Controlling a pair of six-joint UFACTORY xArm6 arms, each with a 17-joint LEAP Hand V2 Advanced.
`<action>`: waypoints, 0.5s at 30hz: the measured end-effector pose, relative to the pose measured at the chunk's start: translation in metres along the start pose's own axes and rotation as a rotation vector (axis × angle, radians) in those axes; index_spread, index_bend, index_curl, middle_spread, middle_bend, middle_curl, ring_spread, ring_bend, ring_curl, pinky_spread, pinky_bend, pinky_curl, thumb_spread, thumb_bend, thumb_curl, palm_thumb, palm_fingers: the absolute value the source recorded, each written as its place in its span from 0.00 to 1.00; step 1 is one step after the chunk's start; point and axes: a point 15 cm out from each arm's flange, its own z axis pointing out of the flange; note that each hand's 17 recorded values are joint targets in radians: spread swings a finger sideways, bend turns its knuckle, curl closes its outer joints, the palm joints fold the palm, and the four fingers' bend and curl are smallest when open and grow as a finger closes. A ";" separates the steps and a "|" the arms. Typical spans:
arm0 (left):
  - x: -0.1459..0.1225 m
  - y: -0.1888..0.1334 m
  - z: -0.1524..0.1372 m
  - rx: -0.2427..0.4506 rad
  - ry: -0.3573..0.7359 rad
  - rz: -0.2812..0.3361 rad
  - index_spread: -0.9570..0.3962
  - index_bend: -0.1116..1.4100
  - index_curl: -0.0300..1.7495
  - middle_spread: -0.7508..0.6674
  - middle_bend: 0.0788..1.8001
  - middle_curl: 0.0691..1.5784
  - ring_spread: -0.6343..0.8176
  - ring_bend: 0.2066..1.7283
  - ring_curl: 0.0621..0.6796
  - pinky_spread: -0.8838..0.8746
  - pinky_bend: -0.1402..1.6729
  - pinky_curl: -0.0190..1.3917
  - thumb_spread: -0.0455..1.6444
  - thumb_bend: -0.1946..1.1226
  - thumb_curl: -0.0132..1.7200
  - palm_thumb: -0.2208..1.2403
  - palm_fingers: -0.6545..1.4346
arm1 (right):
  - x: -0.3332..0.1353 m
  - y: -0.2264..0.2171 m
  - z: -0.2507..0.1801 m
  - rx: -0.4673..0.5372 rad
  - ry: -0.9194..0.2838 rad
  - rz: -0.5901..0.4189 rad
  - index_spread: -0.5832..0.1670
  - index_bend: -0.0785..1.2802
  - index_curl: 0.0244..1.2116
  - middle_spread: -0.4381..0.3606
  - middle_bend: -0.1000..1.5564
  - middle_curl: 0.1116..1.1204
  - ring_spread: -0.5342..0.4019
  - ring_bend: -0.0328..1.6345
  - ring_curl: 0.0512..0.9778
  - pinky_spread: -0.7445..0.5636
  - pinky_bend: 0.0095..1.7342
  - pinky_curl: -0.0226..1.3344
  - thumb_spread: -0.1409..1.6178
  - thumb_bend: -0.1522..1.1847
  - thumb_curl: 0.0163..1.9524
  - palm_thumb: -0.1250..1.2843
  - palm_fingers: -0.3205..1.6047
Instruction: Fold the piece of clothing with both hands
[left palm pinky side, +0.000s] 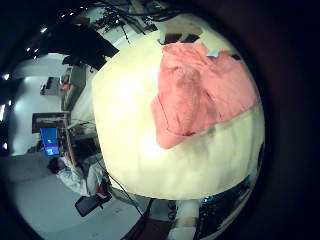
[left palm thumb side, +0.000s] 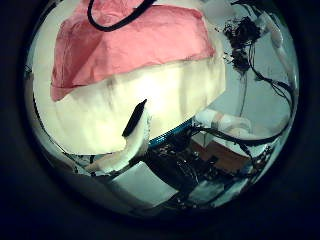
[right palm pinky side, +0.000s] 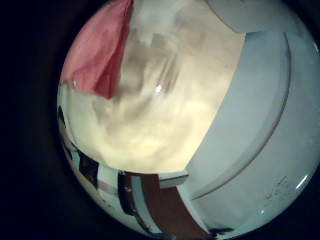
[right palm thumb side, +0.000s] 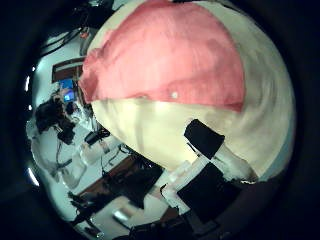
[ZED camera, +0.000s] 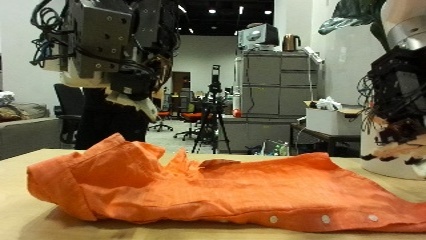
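orange buttoned shirt (ZED camera: 226, 190) lies crumpled on table (ZED camera: 27, 215); print seemingly unreadable.

Right hand (ZED camera: 397, 100) cut off above

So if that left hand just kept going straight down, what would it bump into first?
Most likely the orange shirt spread on the table. The left hand hangs above its bunched end with nothing between them, though depth is hard to judge.

Pale table (ZED camera: 27, 200), grey cabinets (ZED camera: 273, 85) behind, office chair (ZED camera: 200, 125), cardboard box (ZED camera: 326, 118).
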 end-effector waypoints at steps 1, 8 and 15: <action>0.000 0.000 0.000 -0.001 0.000 0.001 0.73 0.20 0.25 0.70 0.06 0.15 0.78 0.09 0.24 0.72 0.22 0.22 0.66 0.13 0.17 0.42 0.40 | 0.001 -0.002 0.003 -0.009 -0.003 0.001 0.32 0.20 0.27 0.49 0.18 0.23 0.59 0.17 0.19 0.73 0.12 0.25 0.69 0.09 0.16 0.55 0.27; -0.001 -0.001 0.001 -0.006 0.004 -0.003 0.73 0.20 0.25 0.70 0.05 0.14 0.78 0.08 0.24 0.72 0.21 0.23 0.66 0.13 0.17 0.42 0.40 | 0.014 -0.022 0.008 -0.022 0.001 0.006 0.35 0.18 0.26 0.52 0.17 0.22 0.63 0.17 0.20 0.75 0.12 0.25 0.67 0.09 0.15 0.53 0.26; -0.002 -0.002 -0.001 -0.001 0.003 -0.006 0.73 0.20 0.24 0.71 0.06 0.14 0.79 0.08 0.24 0.72 0.21 0.23 0.66 0.13 0.17 0.42 0.40 | 0.011 -0.029 0.034 -0.104 0.038 -0.045 0.35 0.18 0.25 0.53 0.17 0.21 0.67 0.17 0.21 0.76 0.13 0.26 0.64 0.09 0.15 0.52 0.24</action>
